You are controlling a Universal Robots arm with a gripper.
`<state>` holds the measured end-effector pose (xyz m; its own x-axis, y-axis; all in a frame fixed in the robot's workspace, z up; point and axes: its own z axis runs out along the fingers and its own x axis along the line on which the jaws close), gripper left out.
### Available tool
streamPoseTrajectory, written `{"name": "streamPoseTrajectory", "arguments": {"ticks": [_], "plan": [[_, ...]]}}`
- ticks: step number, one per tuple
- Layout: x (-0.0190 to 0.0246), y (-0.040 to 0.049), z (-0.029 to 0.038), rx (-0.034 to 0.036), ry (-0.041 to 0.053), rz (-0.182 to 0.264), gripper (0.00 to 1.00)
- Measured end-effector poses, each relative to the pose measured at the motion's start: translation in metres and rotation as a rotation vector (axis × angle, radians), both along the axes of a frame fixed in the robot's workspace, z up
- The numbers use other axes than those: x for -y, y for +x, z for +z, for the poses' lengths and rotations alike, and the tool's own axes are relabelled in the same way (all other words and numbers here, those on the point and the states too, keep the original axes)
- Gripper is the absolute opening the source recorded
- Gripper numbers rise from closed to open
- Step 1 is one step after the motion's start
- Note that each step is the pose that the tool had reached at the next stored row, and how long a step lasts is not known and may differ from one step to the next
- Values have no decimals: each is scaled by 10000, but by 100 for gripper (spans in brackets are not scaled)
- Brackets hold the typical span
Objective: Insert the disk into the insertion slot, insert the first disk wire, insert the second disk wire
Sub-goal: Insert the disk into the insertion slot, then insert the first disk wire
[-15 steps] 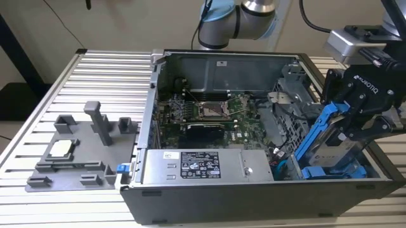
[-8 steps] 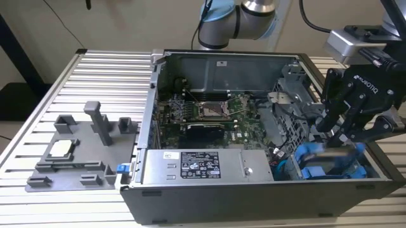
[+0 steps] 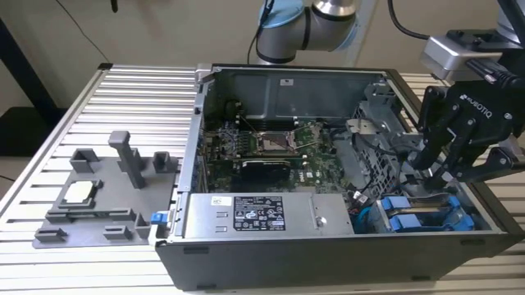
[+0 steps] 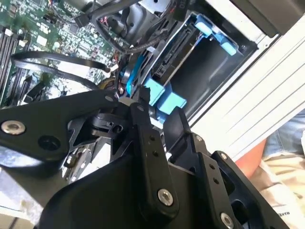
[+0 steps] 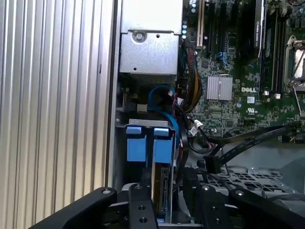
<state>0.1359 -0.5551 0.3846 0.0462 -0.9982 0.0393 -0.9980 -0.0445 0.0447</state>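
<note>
Table: one ribbed metal table [image 3: 123, 98], beneath everything.
Computer case: one [image 3: 287, 264], open, holding one power supply [image 3: 254, 215] and the insertion slot.
Fixture tray: one [image 3: 82, 236], well apart from the gripper, beyond the case.
Gripper: one [image 3: 434, 175], low over the slot; fingers part open.
Insertion slot: one [image 5: 143, 123], directly beneath the gripper, holding two blue brackets [image 5: 136, 145] side by side.
Disk: one [image 5: 161, 188], on edge in the slot, at the gripper's tip.

Table [image 3: 131, 104]: ribbed bare metal, satin sheen; fixture tray [image 3: 86, 224]: matt grey plastic; computer case [image 3: 311, 92]: dull grey sheet metal; disk [image 5: 162, 148]: metal body with a dark circuit board; gripper [image 3: 437, 177]: matt black.
</note>
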Motion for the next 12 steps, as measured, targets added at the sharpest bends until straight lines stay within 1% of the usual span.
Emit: {"name": "streamPoseTrajectory", "arguments": {"ticks": [10, 11, 12], "plan": [[0, -2, 0, 1801, 43, 188, 40], [0, -1, -2, 1941, 48, 206, 40], [-2, -1, -7, 2001, 48, 224, 40]]}}
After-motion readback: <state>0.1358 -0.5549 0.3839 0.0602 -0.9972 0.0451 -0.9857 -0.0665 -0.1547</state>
